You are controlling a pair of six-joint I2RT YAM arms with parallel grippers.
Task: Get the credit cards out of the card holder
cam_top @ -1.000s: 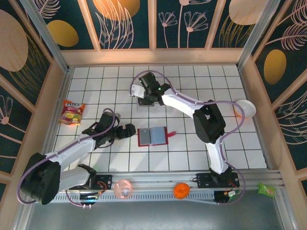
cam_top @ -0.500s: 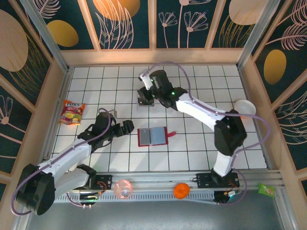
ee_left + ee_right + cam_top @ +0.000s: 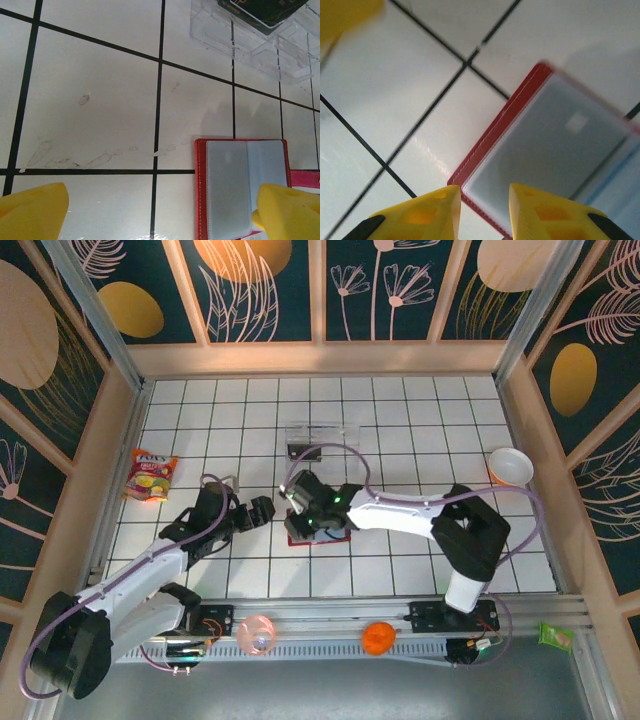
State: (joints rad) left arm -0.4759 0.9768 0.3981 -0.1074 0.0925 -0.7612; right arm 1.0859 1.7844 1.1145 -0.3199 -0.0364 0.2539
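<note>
Observed: right pincer returned from clear tray (12 o'clock) to card holder, narrowly parted, empty; left pincer released. Further extraction judged pending.

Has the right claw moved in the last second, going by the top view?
Yes. The right claw left the clear tray at the far middle of the table and came toward the near edge, now over the red card holder.

Showed glossy tile on the table, stitched red leatherette on the card holder (pockets matt), clear plastic in the tray.
</note>
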